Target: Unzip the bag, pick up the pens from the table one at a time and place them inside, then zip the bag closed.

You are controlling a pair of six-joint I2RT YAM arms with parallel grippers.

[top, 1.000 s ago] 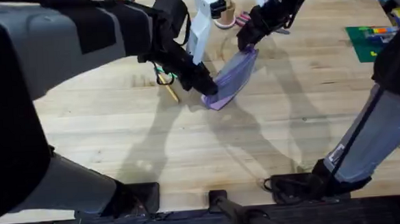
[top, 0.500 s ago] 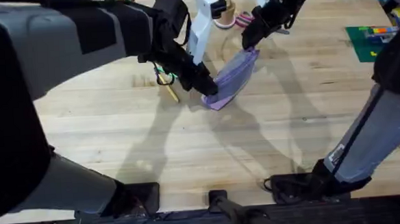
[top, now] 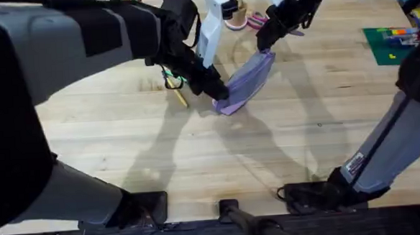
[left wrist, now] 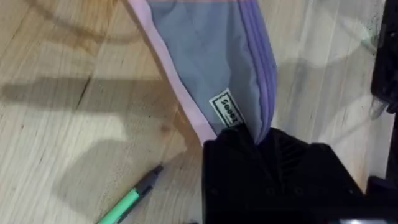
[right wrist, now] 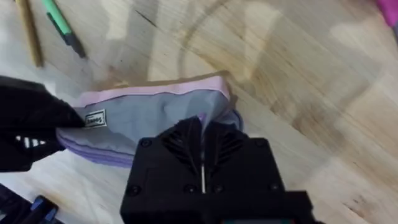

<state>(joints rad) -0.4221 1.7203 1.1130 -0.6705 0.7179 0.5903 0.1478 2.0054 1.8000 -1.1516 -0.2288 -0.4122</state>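
Observation:
The lavender bag (top: 245, 78) lies slanted on the table (top: 197, 154), stretched between both arms. My left gripper (top: 220, 93) is shut on the bag's near end; in the left wrist view its black fingers (left wrist: 258, 138) pinch the bag (left wrist: 211, 56) beside a small label. My right gripper (top: 267, 44) is shut on the far, zipper end, and in the right wrist view it (right wrist: 201, 127) clamps the purple edge of the bag (right wrist: 149, 115). A yellow-tan pen (top: 178, 97) and a green pen (top: 169, 81) lie just left of the bag, and both the green pen (right wrist: 62, 25) and the tan pen (right wrist: 28, 31) show in the right wrist view.
Pink-handled scissors (top: 257, 18) and a tape roll (top: 237, 17) lie at the table's far edge behind the bag. A green mat (top: 392, 44) with small items sits at the far right. The left arm looms large and dark over the left side.
My right gripper has drawn the bag's far end slightly farther away and to the right, pulling the bag a little tauter. The left gripper and the pens have stayed put.

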